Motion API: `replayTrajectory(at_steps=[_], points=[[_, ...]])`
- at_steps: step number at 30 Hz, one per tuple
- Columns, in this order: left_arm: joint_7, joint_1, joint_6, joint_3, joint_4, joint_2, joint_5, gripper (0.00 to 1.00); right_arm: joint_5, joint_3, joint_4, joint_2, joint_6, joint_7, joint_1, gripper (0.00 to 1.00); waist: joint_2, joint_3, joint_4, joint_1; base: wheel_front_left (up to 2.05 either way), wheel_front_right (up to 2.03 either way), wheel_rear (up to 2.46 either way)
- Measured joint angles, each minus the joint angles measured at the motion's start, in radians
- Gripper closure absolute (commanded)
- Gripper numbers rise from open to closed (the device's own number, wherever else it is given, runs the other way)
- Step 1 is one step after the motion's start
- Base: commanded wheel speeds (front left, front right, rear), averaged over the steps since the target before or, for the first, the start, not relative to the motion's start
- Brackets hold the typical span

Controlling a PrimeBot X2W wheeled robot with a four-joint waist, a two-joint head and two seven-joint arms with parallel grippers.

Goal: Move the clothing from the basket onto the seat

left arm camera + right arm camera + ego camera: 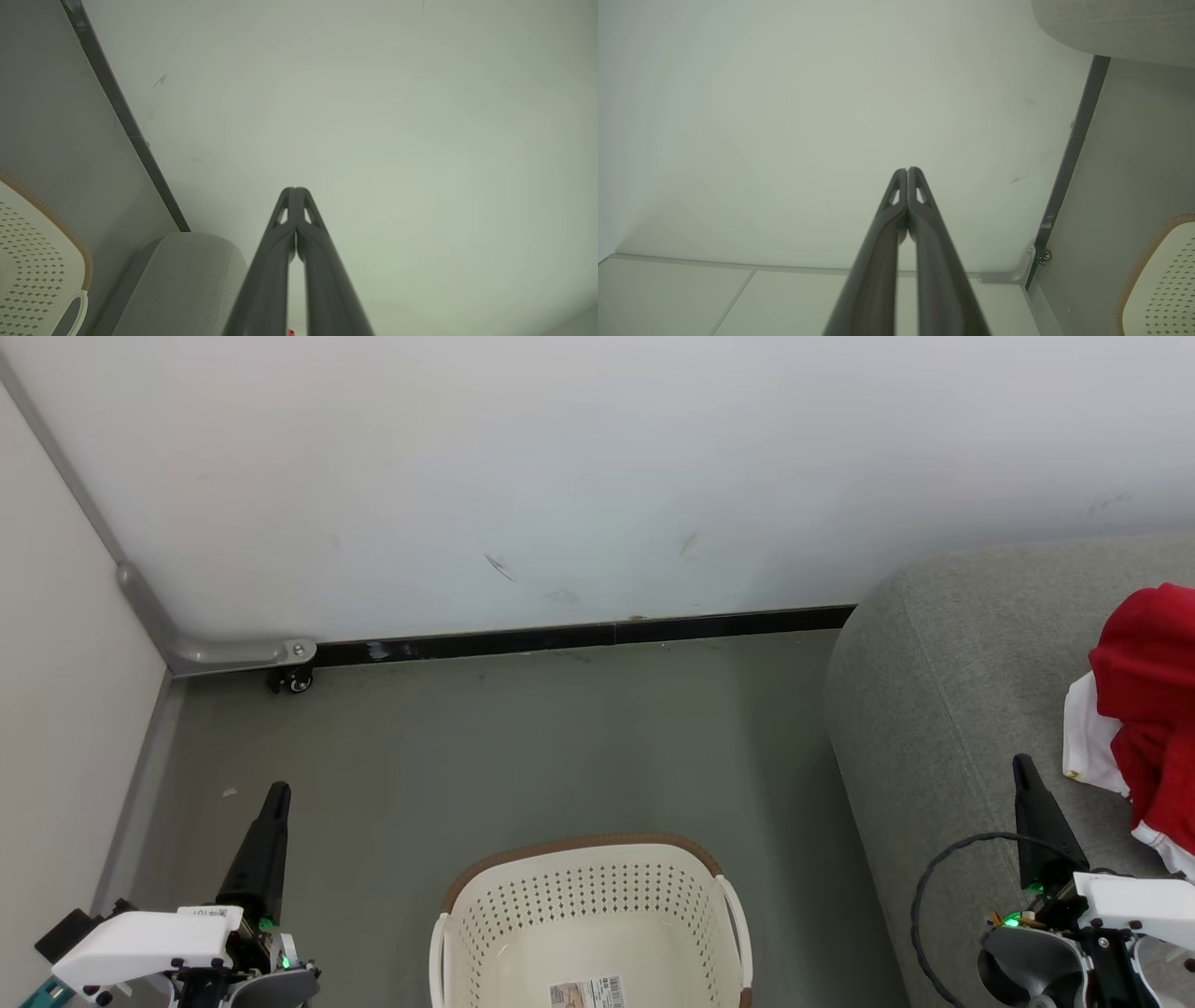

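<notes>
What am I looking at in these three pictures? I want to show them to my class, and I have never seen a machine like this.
This is a wheeled robot with two arms. The wide picture comes from a camera on its head, looking down: its left tool and right tool are the dark pointed fingers. The other two pictures come from cameras on each wrist, looking along the fingers of the left tool and the right tool; both are shut and hold nothing. On the floor stands a cream basket, with only a paper label visible inside. The red and white clothing lies on the grey seat.
</notes>
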Motion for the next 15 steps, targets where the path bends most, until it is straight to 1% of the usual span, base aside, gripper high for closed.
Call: replayTrajectory(at_steps=[15], points=[[-0.001,0.0,0.0,-0.001,-0.004,0.0,0.0,1.0,0.0,0.001,0.0,0.0,0.0,0.0,0.0,1.0,0.0,0.0,0.0,0.0,0.0,0.0,0.0]])
